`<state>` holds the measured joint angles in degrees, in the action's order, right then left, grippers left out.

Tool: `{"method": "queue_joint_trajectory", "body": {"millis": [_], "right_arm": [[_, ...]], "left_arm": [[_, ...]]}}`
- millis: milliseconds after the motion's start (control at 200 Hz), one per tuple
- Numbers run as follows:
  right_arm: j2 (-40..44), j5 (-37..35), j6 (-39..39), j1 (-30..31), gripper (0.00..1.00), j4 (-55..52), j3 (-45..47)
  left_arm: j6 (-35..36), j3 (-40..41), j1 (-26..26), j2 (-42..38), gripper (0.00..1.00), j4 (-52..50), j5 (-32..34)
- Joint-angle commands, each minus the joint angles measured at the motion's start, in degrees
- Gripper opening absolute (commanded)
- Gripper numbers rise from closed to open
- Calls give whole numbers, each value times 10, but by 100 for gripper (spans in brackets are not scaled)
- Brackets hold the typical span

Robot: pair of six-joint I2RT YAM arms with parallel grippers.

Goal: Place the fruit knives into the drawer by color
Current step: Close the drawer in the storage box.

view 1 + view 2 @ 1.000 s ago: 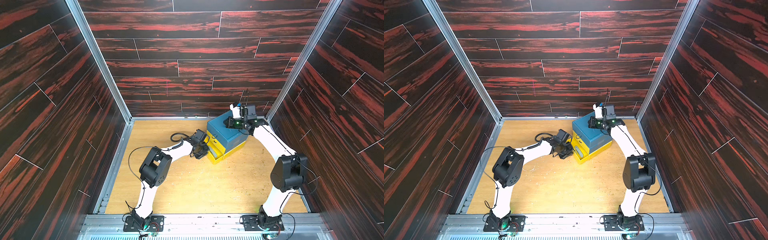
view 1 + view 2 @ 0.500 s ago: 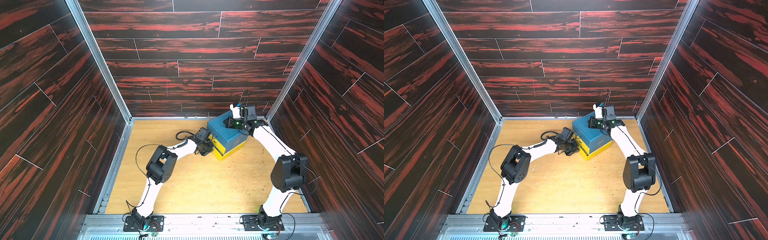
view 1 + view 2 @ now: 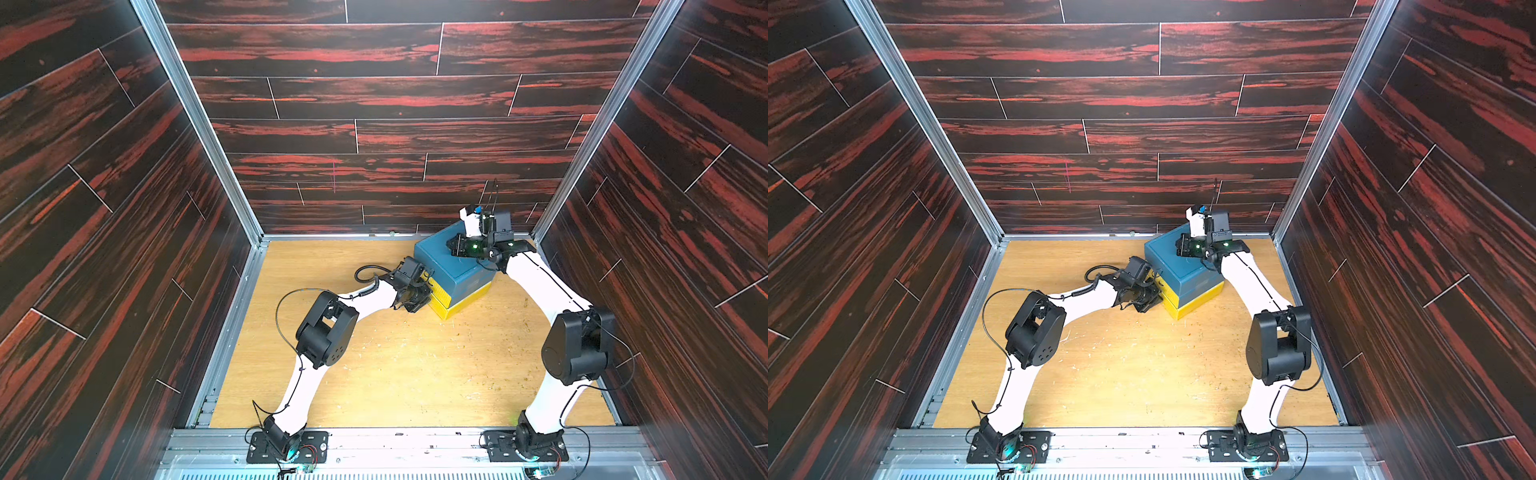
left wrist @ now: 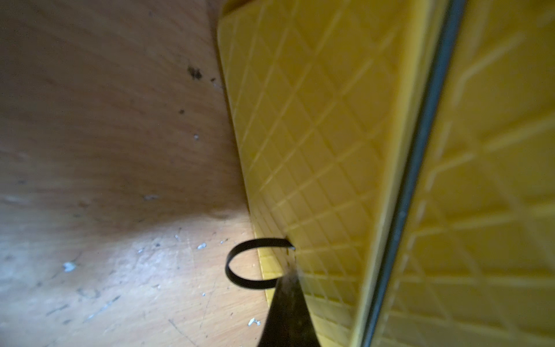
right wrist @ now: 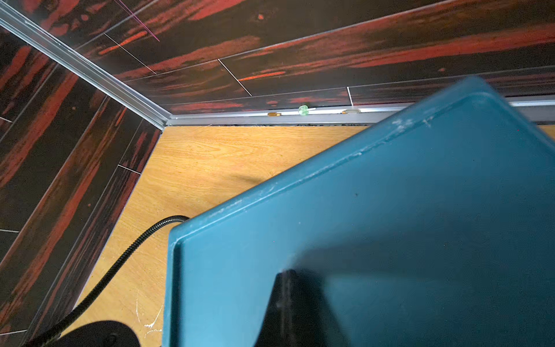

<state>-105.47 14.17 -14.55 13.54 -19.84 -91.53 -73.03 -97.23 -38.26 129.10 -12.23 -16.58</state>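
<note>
The drawer unit has a blue top (image 3: 455, 266) and yellow drawer fronts (image 3: 442, 299), and stands at the back right of the wooden floor in both top views. Both drawers look pushed in. My left gripper (image 3: 419, 300) is shut, its tip (image 4: 289, 272) against the lower yellow drawer front (image 4: 324, 135), beside a black loop pull (image 4: 237, 276). My right gripper (image 3: 454, 246) is shut and rests on the blue top (image 5: 390, 210), its tip (image 5: 286, 275) touching it. The fruit knives are out of view.
Dark wood-patterned walls close in the floor (image 3: 395, 365) on three sides. A metal rail (image 5: 300, 115) along the back wall carries a small green bit (image 5: 303, 110). The left arm's black cable (image 5: 120, 258) lies beside the unit. The drawer unit (image 3: 1187, 270) sits near the right wall.
The left gripper has moved right toward the unit, pushing the lower yellow drawer in until it no longer sticks out. The right arm has stayed on the blue top.
</note>
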Motion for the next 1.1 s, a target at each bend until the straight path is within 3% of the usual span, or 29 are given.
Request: {"method": "queue_joint_trajectory", "body": {"millis": [0, 255, 566, 766, 877, 1097], "right_arm": [[-86, -57, -4, 0, 0, -241, 76], [-81, -58, -4, -1, 0, -239, 77], [-69, -55, -5, 0, 0, -232, 72], [-42, -53, -4, -1, 0, -221, 67], [-8, -54, -8, -1, 0, -199, 73], [55, -73, -12, 0, 12, -176, 72]], "left_arm": [[3, -11, -8, 8, 0, 54, -4], [20, -38, -7, 16, 0, 40, -16], [83, 2, -5, -61, 34, -10, 38], [133, 31, -6, -133, 64, -62, 92], [176, 39, -4, -182, 70, -109, 139], [247, 88, 25, -292, 75, -150, 203]]}}
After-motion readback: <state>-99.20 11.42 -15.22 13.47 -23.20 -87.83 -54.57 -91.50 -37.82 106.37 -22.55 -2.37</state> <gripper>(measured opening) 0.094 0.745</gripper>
